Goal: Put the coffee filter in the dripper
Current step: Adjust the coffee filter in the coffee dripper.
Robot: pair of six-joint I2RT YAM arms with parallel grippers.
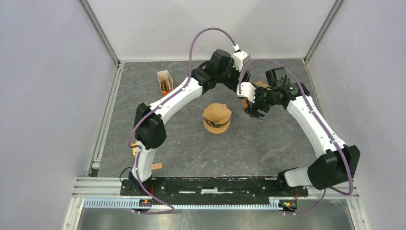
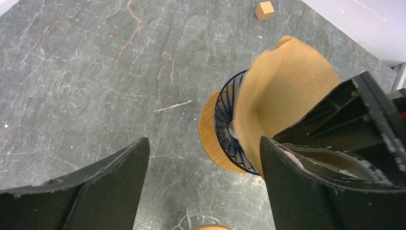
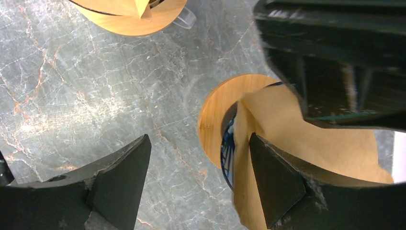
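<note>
In the wire dripper, brown coffee filter

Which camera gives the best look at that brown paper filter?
The left wrist view: the coffee filter fills much of the frame, lying against the black wire dripper. The right wrist view shows it too, partly behind the right tool. The top view shows only a bit of it.

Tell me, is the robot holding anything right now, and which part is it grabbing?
Nothing is held. The left gripper and the right gripper are both open and empty, and the coffee filter sits in the dripper.
</note>
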